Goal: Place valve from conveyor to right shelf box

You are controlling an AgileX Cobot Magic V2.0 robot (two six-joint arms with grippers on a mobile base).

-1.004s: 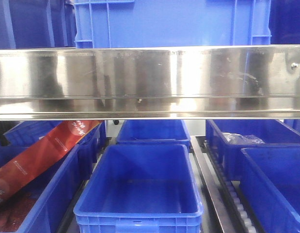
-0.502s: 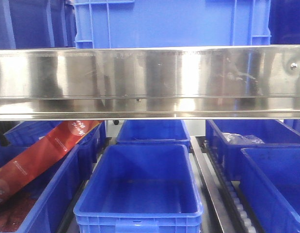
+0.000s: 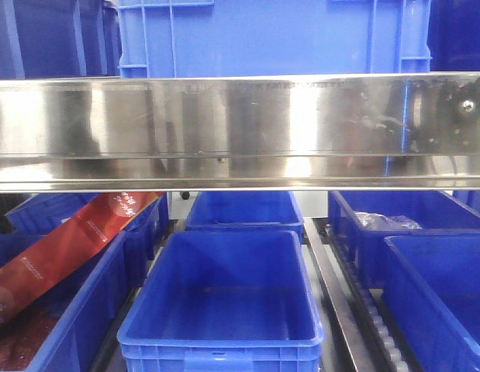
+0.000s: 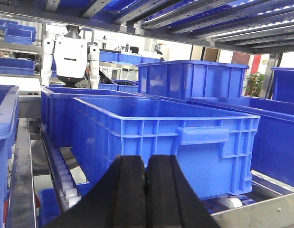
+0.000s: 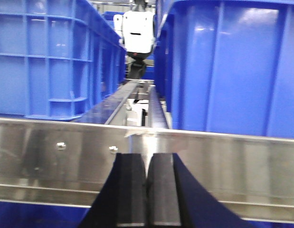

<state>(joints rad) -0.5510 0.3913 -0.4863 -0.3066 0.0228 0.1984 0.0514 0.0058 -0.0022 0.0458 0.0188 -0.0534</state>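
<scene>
facing a shelf rack, the front view shows a shiny steel rail [image 3: 240, 132] across the middle, with an empty blue bin [image 3: 224, 294] centred below it and a red packet [image 3: 65, 248] leaning in the bin at left. the left gripper [image 4: 146, 190] has its black jaws pressed together on nothing, in front of a blue crate [image 4: 165, 142] on a roller track. the right gripper [image 5: 147, 194] also has its jaws together and bare, close before a steel shelf edge [image 5: 208, 166] carrying tall blue crates. neither valve nor conveyor shows in any view.
</scene>
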